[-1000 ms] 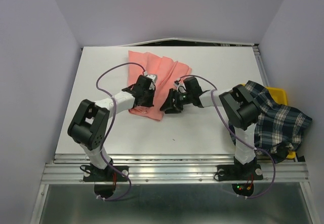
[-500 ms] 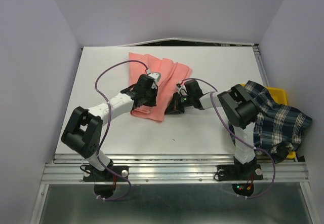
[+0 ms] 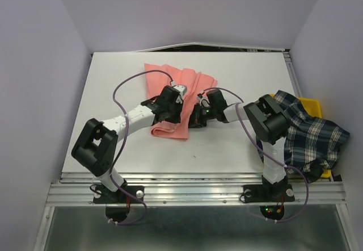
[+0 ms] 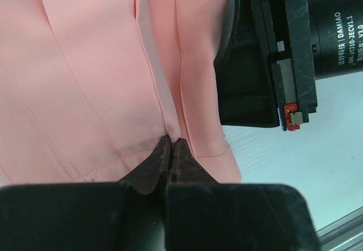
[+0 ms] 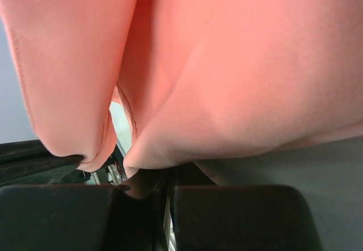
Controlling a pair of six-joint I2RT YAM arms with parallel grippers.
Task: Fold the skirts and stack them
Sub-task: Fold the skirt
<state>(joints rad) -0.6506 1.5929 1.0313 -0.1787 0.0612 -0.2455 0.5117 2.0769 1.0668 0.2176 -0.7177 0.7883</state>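
The salmon-pink skirt [image 3: 164, 80] lies bunched at the table's middle, with its near part doubled over. My left gripper [image 3: 172, 112] is shut on a pleat fold of this skirt [image 4: 85, 63], its tips [image 4: 171, 142] pinching the cloth just above the hem. My right gripper [image 3: 196, 116] sits close beside it on the skirt's right edge. It is shut on a hem fold [image 5: 167, 177], and pink cloth [image 5: 255, 63] drapes over its tips. The plaid skirt [image 3: 315, 140] hangs over the yellow bin at the right, untouched.
The yellow bin [image 3: 313, 106] stands at the table's right edge, mostly covered by plaid cloth. The right gripper's black body [image 4: 266, 52] fills the upper right of the left wrist view, very near my left fingers. Purple cables loop above both arms.
My left gripper has carried the pink skirt's edge rightward and nearer, doubling the cloth over. The right gripper has gone from open to shut on the hem.
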